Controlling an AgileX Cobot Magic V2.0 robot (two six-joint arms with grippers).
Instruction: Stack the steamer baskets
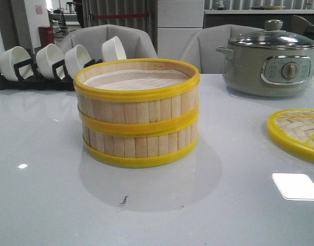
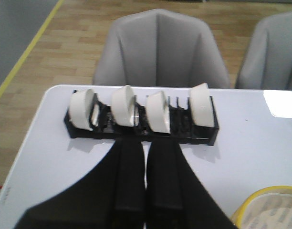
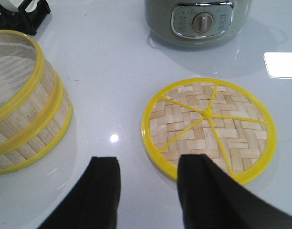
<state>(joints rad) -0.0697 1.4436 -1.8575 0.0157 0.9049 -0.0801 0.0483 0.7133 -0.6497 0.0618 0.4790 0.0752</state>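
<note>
Steamer baskets [image 1: 137, 114] stand one on the other in the middle of the white table [image 1: 39, 200], the upper one seated squarely on the lower, their yellow rims meeting in a level band; I judge the stacking done. Going from my left: the black rack of white bowls [image 2: 141, 114] sits at the far edge, and my left gripper [image 2: 145, 191] hangs above the table before it, fingers pressed together, holding nothing. The stack comes next. To its right, well apart, the woven lid [image 3: 209, 130] lies flat, with the grey-green pot [image 1: 270, 61] behind it. My right gripper [image 3: 148, 191] hovers near the lid's edge, jaws about half open and empty. Only the lid might be left, though the task does not ask for it.
</note>
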